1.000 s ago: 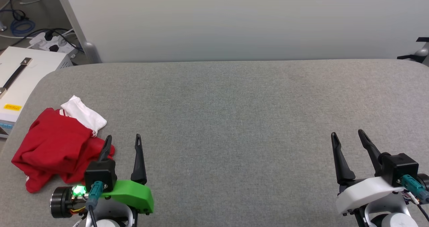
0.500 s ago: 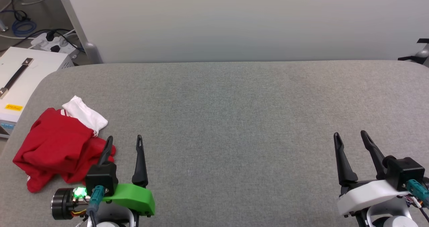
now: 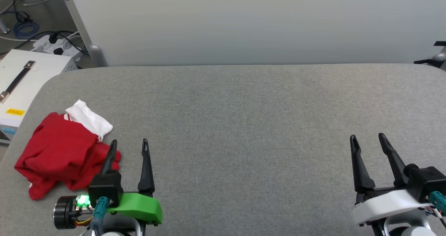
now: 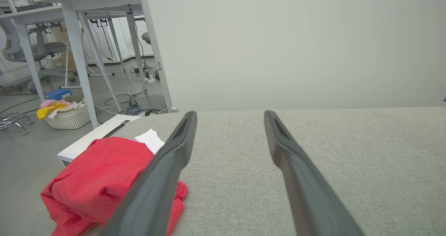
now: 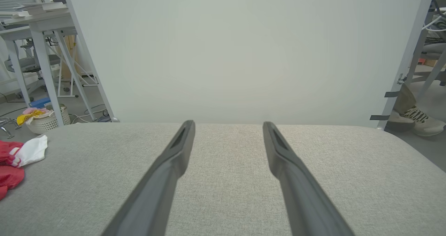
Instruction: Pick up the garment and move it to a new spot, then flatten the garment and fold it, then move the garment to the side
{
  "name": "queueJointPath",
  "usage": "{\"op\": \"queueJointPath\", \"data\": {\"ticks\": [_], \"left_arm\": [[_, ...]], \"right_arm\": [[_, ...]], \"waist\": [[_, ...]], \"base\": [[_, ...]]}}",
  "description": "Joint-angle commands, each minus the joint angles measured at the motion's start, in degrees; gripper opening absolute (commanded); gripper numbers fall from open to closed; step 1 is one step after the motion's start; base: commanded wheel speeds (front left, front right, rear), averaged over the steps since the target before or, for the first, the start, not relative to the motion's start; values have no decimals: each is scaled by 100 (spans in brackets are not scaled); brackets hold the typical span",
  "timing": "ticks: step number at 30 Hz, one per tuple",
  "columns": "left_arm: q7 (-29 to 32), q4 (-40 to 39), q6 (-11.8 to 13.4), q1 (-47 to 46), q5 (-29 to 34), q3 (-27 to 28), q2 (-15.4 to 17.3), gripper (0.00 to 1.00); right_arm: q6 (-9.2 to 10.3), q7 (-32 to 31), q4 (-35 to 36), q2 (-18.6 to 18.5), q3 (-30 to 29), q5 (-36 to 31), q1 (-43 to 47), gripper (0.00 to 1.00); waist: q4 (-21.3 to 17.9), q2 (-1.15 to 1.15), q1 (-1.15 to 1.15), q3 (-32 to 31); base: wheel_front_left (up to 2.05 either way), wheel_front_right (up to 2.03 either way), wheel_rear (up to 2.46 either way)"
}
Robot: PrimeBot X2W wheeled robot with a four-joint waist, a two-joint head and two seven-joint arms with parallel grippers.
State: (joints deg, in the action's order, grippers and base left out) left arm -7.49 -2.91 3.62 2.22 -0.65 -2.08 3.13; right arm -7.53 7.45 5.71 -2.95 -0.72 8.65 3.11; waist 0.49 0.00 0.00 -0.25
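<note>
Crumpled red jersey T-shirt with a white sleeve (image 3: 59,152) sits heaped at the left end of the grey fabric-covered table (image 3: 244,124). Left gripper (image 3: 129,142), green shell, jaws spread, empty. The shirt is at its 9 o'clock, just beside the outer finger; can't tell if they touch. Right gripper (image 3: 368,136), white shell, also spread, well apart at the shirt's 3 o'clock.

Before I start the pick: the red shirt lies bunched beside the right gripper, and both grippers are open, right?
Not quite: the head view shows the red shirt bunched beside the left gripper, far from the right gripper. Both grippers are open.
</note>
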Motion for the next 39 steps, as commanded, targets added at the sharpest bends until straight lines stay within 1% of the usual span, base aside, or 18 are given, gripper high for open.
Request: {"op": "queueJointPath", "data": {"ticks": [1, 39], "left_arm": [[-58, -38, 34, 72, -25, -20, -6, 100], [-510, -19, 88, 270, -30, -208, -16, 100]], "right_arm": [[2, 71, 66, 4, 3, 44, 60, 100], [4, 517, 173, 6, 9, 427, 319, 100]], "waist": [[2, 0, 0, -2], [20, 0, 0, -47]], "base": [[0, 0, 0], [0, 0, 0]]}}
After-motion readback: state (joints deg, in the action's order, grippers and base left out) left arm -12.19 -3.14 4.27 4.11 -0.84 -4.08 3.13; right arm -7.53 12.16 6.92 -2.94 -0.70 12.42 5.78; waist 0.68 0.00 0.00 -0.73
